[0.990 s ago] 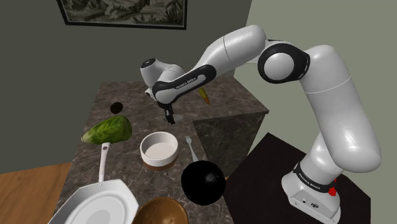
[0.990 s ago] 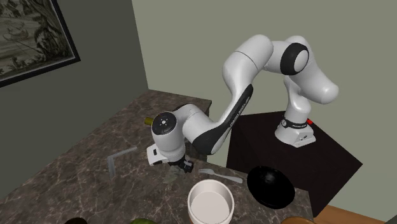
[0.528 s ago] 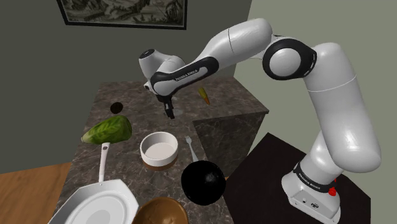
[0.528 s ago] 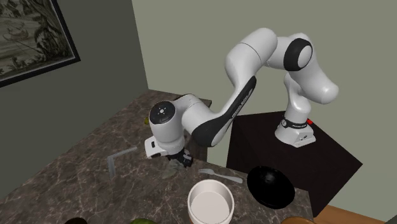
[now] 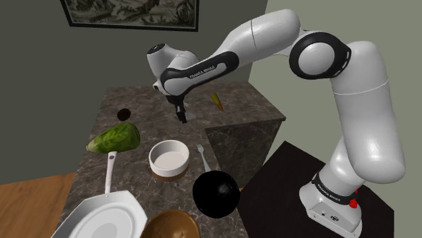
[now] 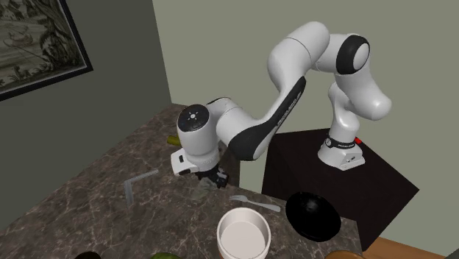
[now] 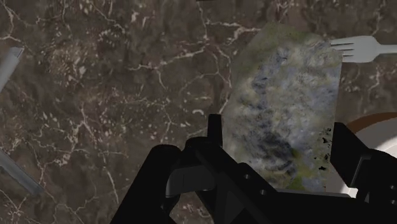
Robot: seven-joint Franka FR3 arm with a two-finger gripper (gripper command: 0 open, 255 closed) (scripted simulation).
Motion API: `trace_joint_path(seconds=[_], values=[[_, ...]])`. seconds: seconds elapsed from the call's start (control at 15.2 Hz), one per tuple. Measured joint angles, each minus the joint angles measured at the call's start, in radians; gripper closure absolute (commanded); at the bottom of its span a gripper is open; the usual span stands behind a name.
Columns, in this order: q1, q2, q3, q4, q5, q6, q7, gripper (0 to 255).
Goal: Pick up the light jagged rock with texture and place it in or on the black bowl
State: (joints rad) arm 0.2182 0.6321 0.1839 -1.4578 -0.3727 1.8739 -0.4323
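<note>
A pale, mottled grey-green jagged rock [image 7: 286, 95] sits between my two black fingers, which clasp it on either side; my gripper [image 7: 280, 127] is shut on it. In the shoulder view the gripper [image 5: 180, 116] hangs a little above the dark marble counter [image 5: 135, 101], behind the white bowl. In the second exterior view the gripper [image 6: 216, 177] points down at the counter beside the fork. The black bowl [image 5: 216, 194] stands at the counter's near corner, towards the stand, and also appears as the black bowl [image 6: 312, 215] at the second exterior view's lower right.
A white bowl [image 5: 169, 159] and a fork [image 5: 203, 158] lie between the gripper and the black bowl. A green vegetable [image 5: 113, 138], a white pan [image 5: 105, 215], a brown bowl [image 5: 169, 226] and a small orange item [image 5: 216, 101] share the counter. The counter edge drops off near the stand.
The arm has risen and the gripper has lifted slightly off the counter, drifting towards the back wall, with the rock still between its fingers.
</note>
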Motion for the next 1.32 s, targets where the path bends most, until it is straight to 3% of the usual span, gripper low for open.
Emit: trace_joint_path(seconds=[0.79,1.32], values=[[0.053,-0.338,0.080,-0.527,0.048,0.152,0.184,255],[0.117,-0.499,0.153,-0.742,0.115,0.190,0.299,255]])
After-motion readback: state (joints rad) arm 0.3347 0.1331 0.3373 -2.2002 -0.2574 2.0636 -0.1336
